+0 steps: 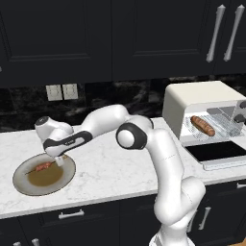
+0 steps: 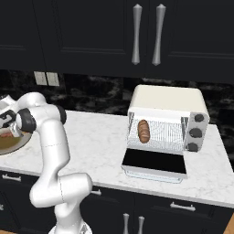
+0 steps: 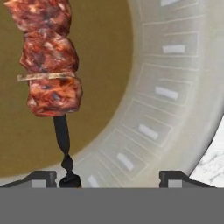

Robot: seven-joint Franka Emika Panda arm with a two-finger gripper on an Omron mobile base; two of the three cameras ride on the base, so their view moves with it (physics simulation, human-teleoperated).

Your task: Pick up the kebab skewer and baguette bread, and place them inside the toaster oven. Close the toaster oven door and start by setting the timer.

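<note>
The gripper (image 3: 107, 177) is hanging low over the plate (image 1: 21, 184), jaws spread wide and gripping nothing, the bare stick end of the one kebab skewer (image 3: 50, 65) lying beside its left fingertip, likely for a grasp there. One baguette bread (image 1: 202, 125) is lying on the toaster oven (image 1: 202, 98) rack, left of centre; its door (image 1: 218, 153) is hanging open, awaiting the skewer.

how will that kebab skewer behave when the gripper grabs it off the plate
The kebab skewer probably stays stiff on its thin dark stick. Grabbed at the bare end, it may tip toward the chunky meat. Lying flat on the plate, the slim stick could slip between the gripper tips.
</note>
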